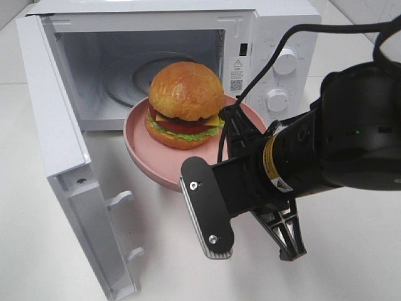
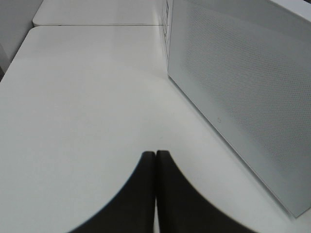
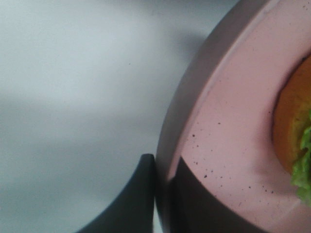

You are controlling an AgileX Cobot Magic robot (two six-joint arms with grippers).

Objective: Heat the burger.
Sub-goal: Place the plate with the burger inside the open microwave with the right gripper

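One burger (image 1: 186, 103) sits on a pink plate (image 1: 141, 147) just before the open microwave (image 1: 282, 31), toward the counter's (image 1: 351, 251) far edge. Right end effector (image 3: 164, 162) pinches the plate's rim. Left end effector (image 2: 155, 154) is closed and empty beside the microwave's wall.

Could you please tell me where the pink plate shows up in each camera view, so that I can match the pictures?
Exterior high: the pink plate is at the centre, before the open microwave, the right hand on its rim.
Left wrist: not in it; only the microwave's side shows.
Right wrist: close up, its rim pinched in the right hand.
Shared landmark: the burger on the plate, in exterior high and right wrist.
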